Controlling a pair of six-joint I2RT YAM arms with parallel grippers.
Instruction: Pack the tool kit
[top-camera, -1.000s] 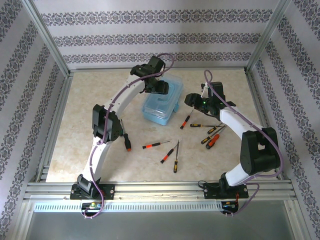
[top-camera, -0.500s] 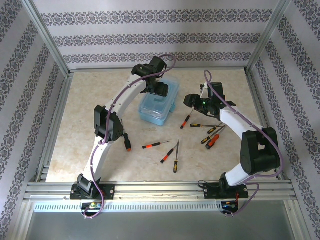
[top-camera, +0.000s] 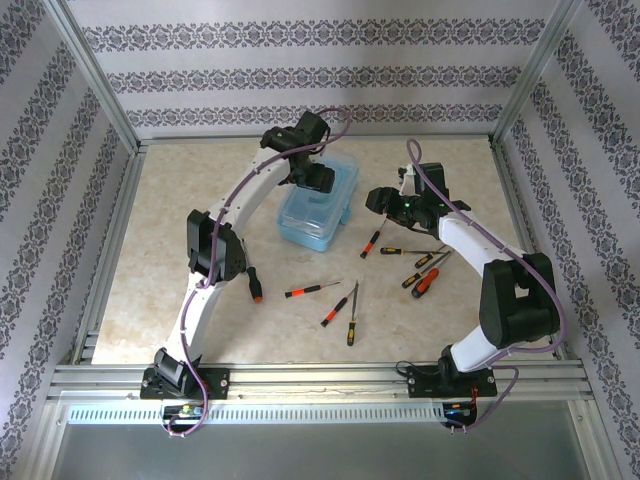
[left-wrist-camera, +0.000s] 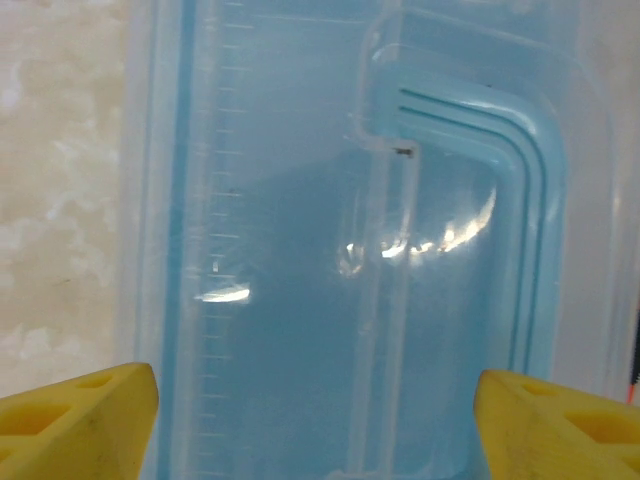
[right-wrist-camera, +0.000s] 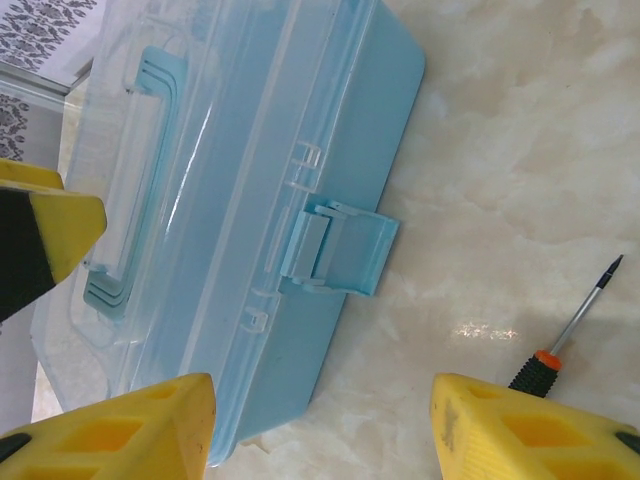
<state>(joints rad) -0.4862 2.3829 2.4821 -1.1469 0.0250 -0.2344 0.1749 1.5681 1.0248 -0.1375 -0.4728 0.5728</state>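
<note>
Tool kit box (top-camera: 318, 212), pale blue with a clear lid, sits on the worktop (top-camera: 180, 210) directly under the left claw (left-wrist-camera: 315, 420). That claw is released, and its yellow fingers (left-wrist-camera: 75, 410) stand wide apart, one near each long edge of the lid, with nothing gripped. Just beyond those fingers the lid's blue handle (left-wrist-camera: 525, 230) lies flat in its recess. The lid is down, and whether anything lies inside cannot be told through the plastic. The right claw (right-wrist-camera: 325, 430) hangs just beside the box's front wall, its fingers also spread and empty, with a corner of the box below one of them. Ahead of it the blue latch (right-wrist-camera: 335, 250) juts from the front wall; whether it is fastened cannot be told. Close to the right claw's other finger a black-handled screwdriver (right-wrist-camera: 545, 357) with an orange collar lies on the worktop, its tip pointing toward the claw. Farther from the claws, toward the arm bases, more tools lie loose outside the box. Four screwdrivers (top-camera: 425, 283) lie by the right forearm and three thinner ones (top-camera: 337, 308) lie between the arms. One black-and-red driver (top-camera: 254, 282) lies beside the left elbow.
</note>
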